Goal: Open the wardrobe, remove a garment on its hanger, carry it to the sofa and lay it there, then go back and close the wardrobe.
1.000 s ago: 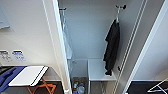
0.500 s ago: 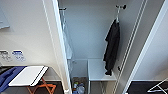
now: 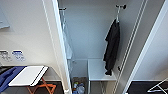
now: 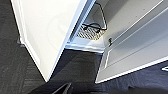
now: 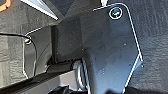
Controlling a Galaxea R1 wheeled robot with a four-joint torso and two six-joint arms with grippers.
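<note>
The wardrobe (image 3: 85, 30) stands open in the head view, both doors swung out. Inside, on the right, the black garment (image 3: 112, 47) hangs from a thin white hanger (image 3: 117, 15) hooked on a black rail bracket (image 3: 121, 6). Its hem reaches down to a white shelf (image 3: 100, 70). The left wrist view looks at the wardrobe's foot (image 4: 82, 46) from low above the dark carpet. A dark part of my left gripper (image 4: 62, 88) shows there, well short of the doors.
A white garment (image 3: 67, 45) hangs on the wardrobe's left side behind the left door (image 3: 53, 37). A basket (image 3: 78, 86) sits on the wardrobe floor. A white folding table with orange legs (image 3: 28, 75) and a blue cloth (image 3: 7, 76) stand left. The right door (image 3: 150, 45) juts out.
</note>
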